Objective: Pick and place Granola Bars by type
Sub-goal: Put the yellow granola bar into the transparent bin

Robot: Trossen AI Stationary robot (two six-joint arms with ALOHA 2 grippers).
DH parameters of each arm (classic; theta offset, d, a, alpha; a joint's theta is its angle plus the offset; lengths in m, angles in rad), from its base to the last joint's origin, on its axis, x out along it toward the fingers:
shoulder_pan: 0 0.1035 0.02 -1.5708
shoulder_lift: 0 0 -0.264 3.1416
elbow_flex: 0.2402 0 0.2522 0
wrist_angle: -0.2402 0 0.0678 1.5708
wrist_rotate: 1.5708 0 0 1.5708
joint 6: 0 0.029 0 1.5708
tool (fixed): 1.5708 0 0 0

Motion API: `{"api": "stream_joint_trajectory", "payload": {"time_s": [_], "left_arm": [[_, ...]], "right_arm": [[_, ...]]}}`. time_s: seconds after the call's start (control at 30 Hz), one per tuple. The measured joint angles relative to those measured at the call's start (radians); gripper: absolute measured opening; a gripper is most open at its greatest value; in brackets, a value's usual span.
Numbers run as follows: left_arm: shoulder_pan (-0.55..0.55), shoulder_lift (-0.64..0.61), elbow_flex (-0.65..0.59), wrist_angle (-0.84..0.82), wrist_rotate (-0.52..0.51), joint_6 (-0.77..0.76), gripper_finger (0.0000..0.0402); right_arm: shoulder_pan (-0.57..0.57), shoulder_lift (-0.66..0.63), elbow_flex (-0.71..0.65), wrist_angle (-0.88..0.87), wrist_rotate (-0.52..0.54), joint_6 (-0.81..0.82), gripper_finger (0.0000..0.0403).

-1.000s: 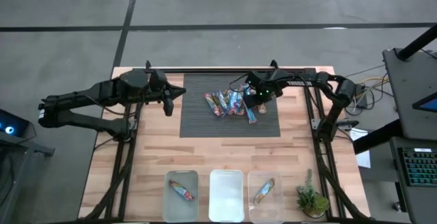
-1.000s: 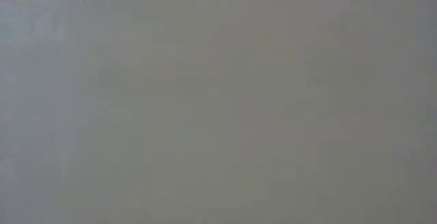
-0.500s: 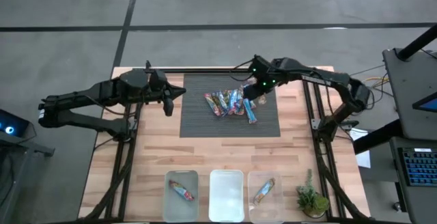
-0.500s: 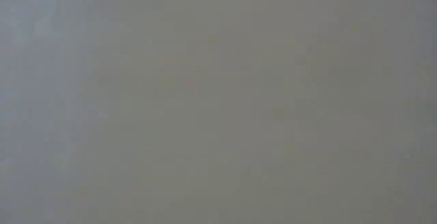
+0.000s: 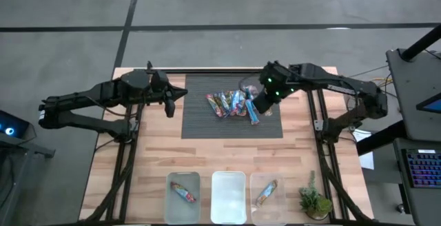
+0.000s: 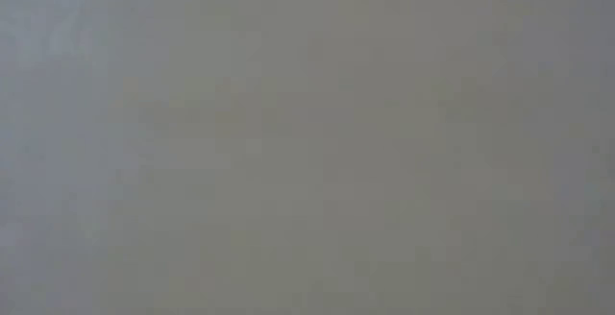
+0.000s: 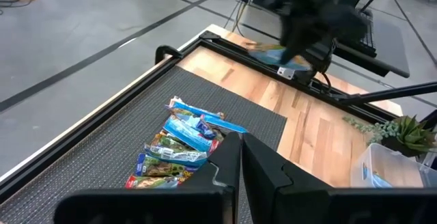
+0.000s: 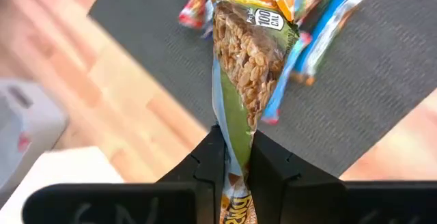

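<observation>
Flanking pile (image 5: 233, 104), mat (image 5: 200, 119), clear bins (image 5: 228, 196)

A dark ribbed mat (image 5: 200, 119) lies at the wooden table's (image 5: 145, 157) twelve o'clock. Three clear bins (image 5: 229, 197) line the six o'clock edge; a small potted plant (image 5: 314, 202) stands at five o'clock.

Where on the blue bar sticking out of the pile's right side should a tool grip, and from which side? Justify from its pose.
Its free end, from straight above, fingers across the narrow width: the blue bar lies flat on the mat, that end clear of the pile. The right tool, alongside, is shut on a green bar.
</observation>
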Motion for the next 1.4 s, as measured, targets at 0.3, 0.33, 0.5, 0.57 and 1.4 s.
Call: {"api": "stream_joint_trajectory", "payload": {"time_s": [0.3,0.33,0.5,0.57,1.4], "left_arm": [[0.0,0.0,0.0,0.0,0.005,0.002,0.0],[0.0,0.0,0.0,0.0,0.006,0.002,0.0],[0.0,0.0,0.0,0.0,0.007,0.006,0.0],[0.0,0.0,0.0,0.0,0.009,0.012,0.0],[0.0,0.0,0.0,0.0,0.039,0.05,0.0]], "right_arm": [[0.221,-0.06,0.0,-0.012,-0.049,0.03,0.0043],[0.246,-0.062,0.0,-0.011,-0.05,0.031,0.0043],[0.37,-0.054,-0.001,-0.008,-0.05,0.034,0.0043],[0.42,-0.044,-0.001,-0.007,-0.05,0.039,0.0043],[0.855,0.188,-0.002,0.187,-0.204,0.279,0.0043]]}}
